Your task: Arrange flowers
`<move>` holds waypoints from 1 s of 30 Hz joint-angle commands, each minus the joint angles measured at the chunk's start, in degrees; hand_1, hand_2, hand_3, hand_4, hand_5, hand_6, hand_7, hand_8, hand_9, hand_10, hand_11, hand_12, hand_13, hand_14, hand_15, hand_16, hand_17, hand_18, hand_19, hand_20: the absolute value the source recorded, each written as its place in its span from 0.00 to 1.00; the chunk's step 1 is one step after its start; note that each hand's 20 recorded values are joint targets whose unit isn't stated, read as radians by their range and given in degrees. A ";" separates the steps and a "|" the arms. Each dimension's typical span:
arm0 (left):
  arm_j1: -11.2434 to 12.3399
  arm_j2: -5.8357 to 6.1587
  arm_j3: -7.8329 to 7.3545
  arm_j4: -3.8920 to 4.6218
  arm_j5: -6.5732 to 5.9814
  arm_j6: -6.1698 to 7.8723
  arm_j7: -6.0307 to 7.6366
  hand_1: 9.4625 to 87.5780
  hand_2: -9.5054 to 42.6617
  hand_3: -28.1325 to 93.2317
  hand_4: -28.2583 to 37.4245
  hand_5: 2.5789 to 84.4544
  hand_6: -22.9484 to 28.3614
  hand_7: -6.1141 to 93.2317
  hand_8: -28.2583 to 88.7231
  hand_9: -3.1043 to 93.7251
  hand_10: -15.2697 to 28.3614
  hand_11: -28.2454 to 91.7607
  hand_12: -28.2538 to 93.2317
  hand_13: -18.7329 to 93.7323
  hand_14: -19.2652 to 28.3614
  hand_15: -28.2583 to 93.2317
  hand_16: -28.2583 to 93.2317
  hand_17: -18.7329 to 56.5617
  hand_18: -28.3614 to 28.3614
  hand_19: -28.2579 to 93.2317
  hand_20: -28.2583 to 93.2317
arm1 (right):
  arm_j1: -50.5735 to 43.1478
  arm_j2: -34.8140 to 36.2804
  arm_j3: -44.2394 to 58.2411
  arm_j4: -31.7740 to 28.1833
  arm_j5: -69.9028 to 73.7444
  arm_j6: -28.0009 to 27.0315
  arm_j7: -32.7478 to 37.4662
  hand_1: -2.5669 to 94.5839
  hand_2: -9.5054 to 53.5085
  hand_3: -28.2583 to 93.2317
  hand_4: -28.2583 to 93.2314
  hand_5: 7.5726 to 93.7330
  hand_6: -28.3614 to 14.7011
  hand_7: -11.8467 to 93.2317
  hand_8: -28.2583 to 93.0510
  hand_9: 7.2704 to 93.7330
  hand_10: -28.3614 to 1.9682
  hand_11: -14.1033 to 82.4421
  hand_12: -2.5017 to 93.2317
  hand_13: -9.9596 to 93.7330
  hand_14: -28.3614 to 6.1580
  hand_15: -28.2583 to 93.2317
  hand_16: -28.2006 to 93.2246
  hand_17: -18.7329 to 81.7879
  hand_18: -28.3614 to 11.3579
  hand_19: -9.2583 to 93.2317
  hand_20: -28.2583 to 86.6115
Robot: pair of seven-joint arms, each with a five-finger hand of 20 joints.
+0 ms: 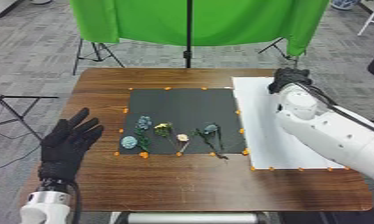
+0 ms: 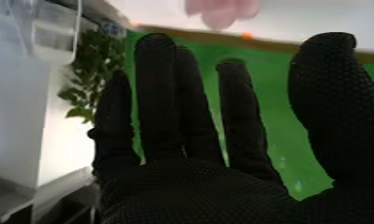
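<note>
Well, right hand [image 1: 292,79]: lying at the far end of the white sheet [image 1: 262,125], its fingers stretching out straight, gripping nothing
Left hand [image 1: 66,147]: hanging left of the black mat [image 1: 201,102], fingers spreading slightly, holding nothing
Flowers: lying side by side along the mat's near half, a round pale-blue bloom [image 1: 128,142] sitting leftmost, a dark-stemmed one [image 1: 210,129] rightmost, its stem poking past the near edge
</note>
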 commanded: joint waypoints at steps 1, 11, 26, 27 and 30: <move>-1.73 -1.56 -0.38 0.99 2.08 -2.35 -2.92 0.12 0.39 0.85 0.00 0.47 0.65 0.17 0.17 0.42 0.85 0.44 0.32 0.40 1.00 0.66 0.16 0.13 0.98 0.70 0.35 | -1.33 -1.16 3.43 2.33 3.66 -9.81 3.76 0.36 0.00 0.92 0.00 0.44 0.77 0.25 0.12 0.50 0.52 0.32 0.16 0.53 0.45 0.78 0.30 0.29 0.14 0.80 0.63; -0.45 -1.92 -0.86 0.61 2.03 -1.87 -3.11 0.12 0.39 0.85 0.00 0.47 0.65 0.17 0.17 0.42 0.85 0.44 0.32 0.40 1.00 0.66 0.16 0.13 0.98 0.70 0.35 | -4.67 2.21 0.58 0.54 -3.37 -1.23 -3.03 0.57 0.00 0.79 0.00 0.84 0.81 0.29 0.21 0.92 0.80 0.24 0.33 0.78 0.79 0.71 0.45 0.43 0.26 0.89 0.63; 2.34 -2.54 -2.55 -0.78 1.53 -1.00 -2.62 0.12 0.39 0.85 0.00 0.47 0.65 0.17 0.17 0.42 0.85 0.44 0.32 0.40 1.00 0.66 0.16 0.13 0.98 0.70 0.35 | -11.03 8.38 2.09 -24.03 -8.04 16.23 -1.46 0.60 0.00 0.81 0.00 0.92 0.75 0.27 0.23 1.00 0.80 0.29 0.38 0.83 0.80 0.74 0.47 0.47 0.24 0.93 0.63; 2.23 -2.54 -2.50 -0.70 1.61 -0.97 -2.55 0.12 0.39 0.85 0.00 0.47 0.65 0.17 0.17 0.42 0.85 0.44 0.32 0.40 1.00 0.66 0.16 0.13 0.98 0.70 0.35 | -12.52 8.09 3.08 -25.67 -8.10 16.43 -1.65 0.60 0.00 0.81 0.00 0.92 0.75 0.27 0.23 1.00 0.80 0.29 0.38 0.83 0.79 0.74 0.47 0.47 0.24 0.93 0.63; 1.79 -2.70 -2.19 -0.54 1.60 -1.37 -2.65 0.12 0.39 0.85 0.00 0.47 0.65 0.17 0.17 0.42 0.85 0.44 0.32 0.40 1.00 0.66 0.16 0.13 0.98 0.70 0.35 | -17.08 6.60 5.07 -28.96 -9.57 16.77 -0.89 0.59 0.00 0.82 0.00 0.91 0.74 0.27 0.24 1.00 0.79 0.29 0.39 0.83 0.78 0.74 0.47 0.47 0.23 0.93 0.63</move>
